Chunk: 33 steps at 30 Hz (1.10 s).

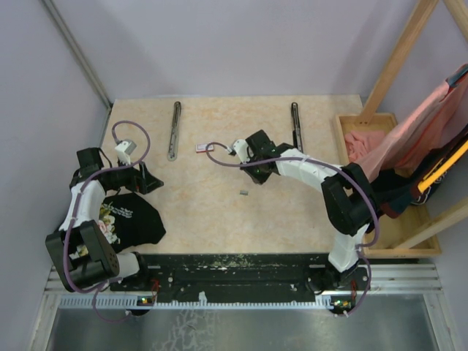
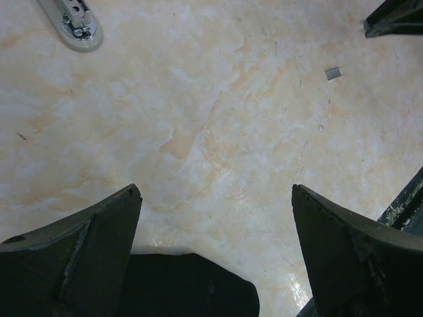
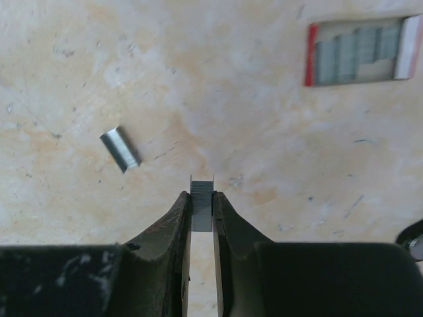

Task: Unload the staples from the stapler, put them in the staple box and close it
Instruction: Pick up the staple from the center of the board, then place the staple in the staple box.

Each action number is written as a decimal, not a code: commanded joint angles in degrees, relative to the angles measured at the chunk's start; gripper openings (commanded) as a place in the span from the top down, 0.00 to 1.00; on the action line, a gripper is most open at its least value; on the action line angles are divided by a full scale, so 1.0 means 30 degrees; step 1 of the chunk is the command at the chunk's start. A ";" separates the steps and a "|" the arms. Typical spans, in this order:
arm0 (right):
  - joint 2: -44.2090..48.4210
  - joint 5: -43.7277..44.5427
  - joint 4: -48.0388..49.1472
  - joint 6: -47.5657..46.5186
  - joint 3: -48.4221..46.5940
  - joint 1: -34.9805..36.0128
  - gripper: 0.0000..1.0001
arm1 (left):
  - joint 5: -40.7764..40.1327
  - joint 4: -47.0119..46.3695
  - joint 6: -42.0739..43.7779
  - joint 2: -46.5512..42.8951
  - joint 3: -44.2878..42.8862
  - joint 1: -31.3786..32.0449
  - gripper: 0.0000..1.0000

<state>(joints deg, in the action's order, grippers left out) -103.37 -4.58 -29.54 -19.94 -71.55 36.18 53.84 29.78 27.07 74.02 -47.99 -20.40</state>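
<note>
R gripper (image 3: 201,206): closed on small staple block (image 3: 202,188), pinched at the very tips, over table (image 3: 264,152).
L gripper (image 2: 215,191): wide open, holds nothing; stapler (image 2: 80,26) well ahead of it.
Other staples: loose strip (image 3: 121,149) lying flat, left of R tips, well apart from box (image 3: 360,51).
Step (my guess): set block down. Lower till it touches, open slowly, lift straight up; a grip this thin could flick it.

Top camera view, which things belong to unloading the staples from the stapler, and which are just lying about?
Job in hand: grey stapler, dark stapler, staple strip pinched in the right gripper, loose staple block, red-and-white staple box.
Lying about: black T-shirt, wooden crate with pink cloth.
</note>
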 commanded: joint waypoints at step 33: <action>-0.7020 -0.0978 0.0611 -0.3049 -0.9920 -0.2098 0.89 | 0.0452 0.0142 0.0394 0.0172 -0.0508 -0.0142 0.00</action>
<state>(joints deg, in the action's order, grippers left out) -123.50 -6.37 -29.17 -28.51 -98.43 30.52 53.87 29.78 27.09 74.26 -47.99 -20.40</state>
